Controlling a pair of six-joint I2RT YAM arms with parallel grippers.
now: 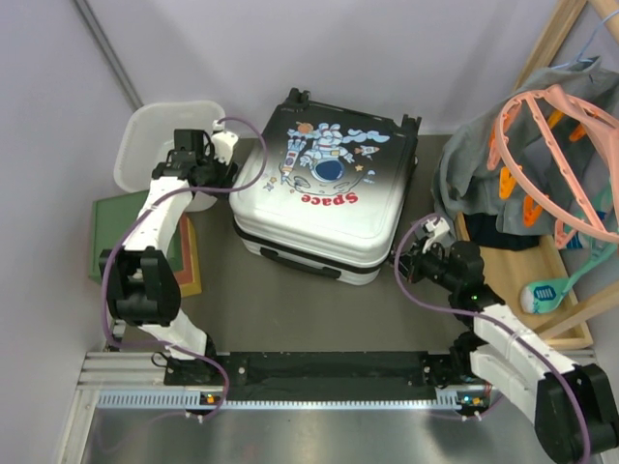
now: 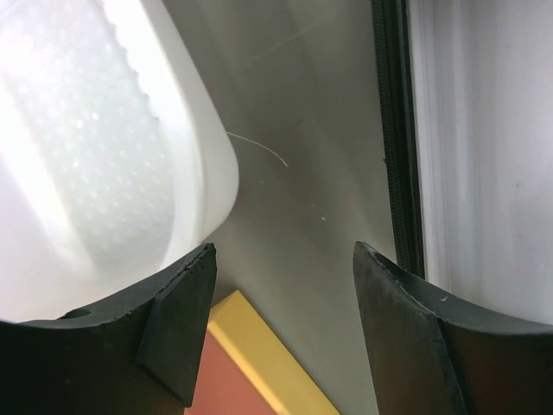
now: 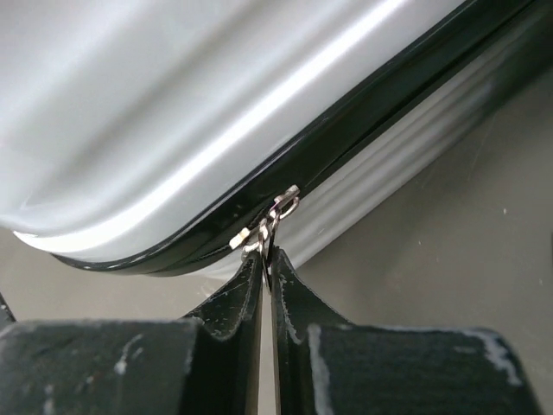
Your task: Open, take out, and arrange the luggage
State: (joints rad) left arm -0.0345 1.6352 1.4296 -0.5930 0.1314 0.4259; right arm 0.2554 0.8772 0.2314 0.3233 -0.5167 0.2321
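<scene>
Just left of the white-to-black hard-shell suitcase with the astronaut print [image 1: 324, 193], which lies flat and closed mid-desk [image 1: 290, 319], the left hand [image 1: 224, 145] hovers with jaws spread and empty. It sits between the suitcase's left edge and the white perforated plastic basket [image 1: 145, 145]. At the suitcase's near right corner the right hand [image 1: 406, 259] is pinched tight on the small metal zipper pull [image 3: 270, 216]. This looks like the opening step; next, I judge, the pull must be drawn along the black zip seam around the shell. Only the right wrist view shows that pinch; only the overhead view shows the whole case.
</scene>
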